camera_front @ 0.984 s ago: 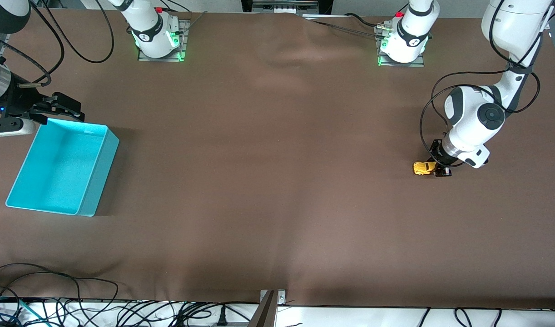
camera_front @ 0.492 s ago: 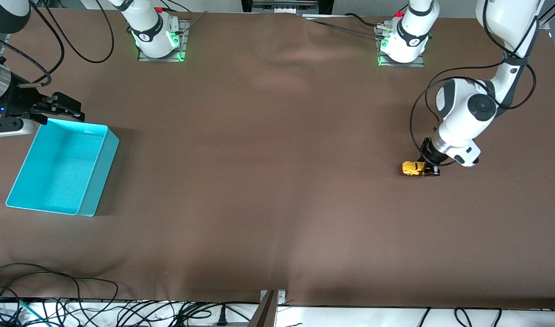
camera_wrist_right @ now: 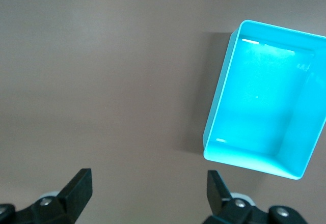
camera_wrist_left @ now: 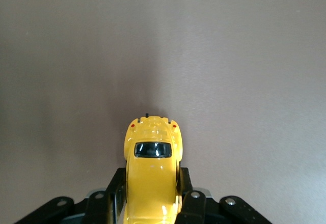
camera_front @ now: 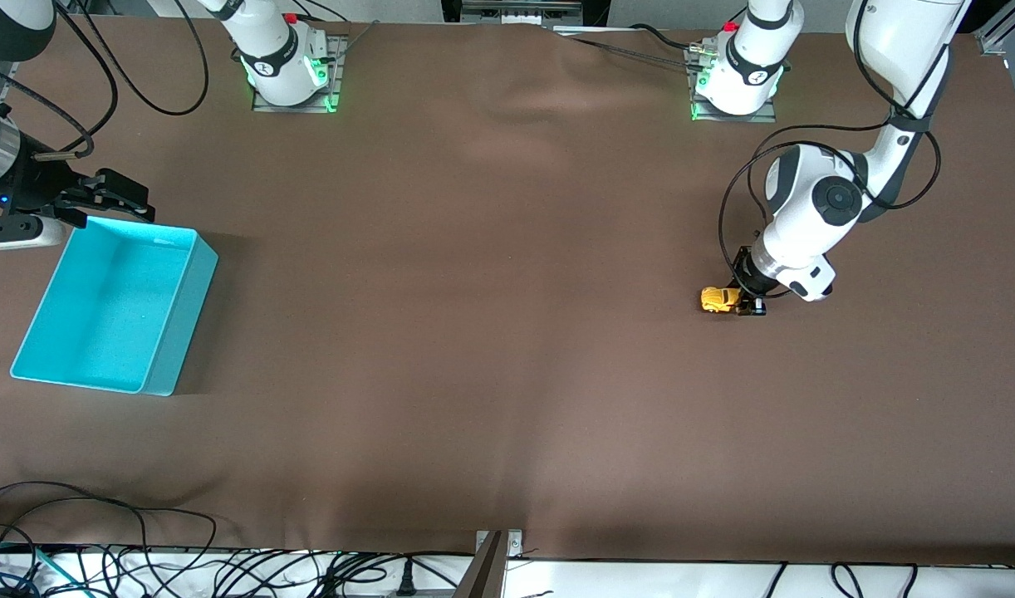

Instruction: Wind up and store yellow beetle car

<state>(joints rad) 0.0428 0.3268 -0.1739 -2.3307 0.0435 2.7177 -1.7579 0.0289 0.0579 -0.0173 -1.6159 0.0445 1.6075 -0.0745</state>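
Note:
The yellow beetle car [camera_front: 719,299] sits on the brown cloth toward the left arm's end of the table. My left gripper [camera_front: 750,301] is shut on the car's end, low at the cloth. In the left wrist view the car [camera_wrist_left: 151,173] lies between the black fingers [camera_wrist_left: 116,191], its dark window pointing away from the wrist. The turquoise bin [camera_front: 117,303] stands empty at the right arm's end. My right gripper [camera_front: 109,196] is open and empty, waiting above the bin's edge nearest the bases. In the right wrist view the bin [camera_wrist_right: 262,124] lies off to one side of the open fingertips [camera_wrist_right: 80,186].
The brown cloth [camera_front: 491,291] stretches between car and bin with nothing on it. Cables [camera_front: 100,540] lie along the table's front edge. Both arm bases [camera_front: 287,71] stand at the edge farthest from the camera.
My left gripper has dragged the yellow car across the cloth toward the right arm's end, in two steady steps. The right arm has not moved.

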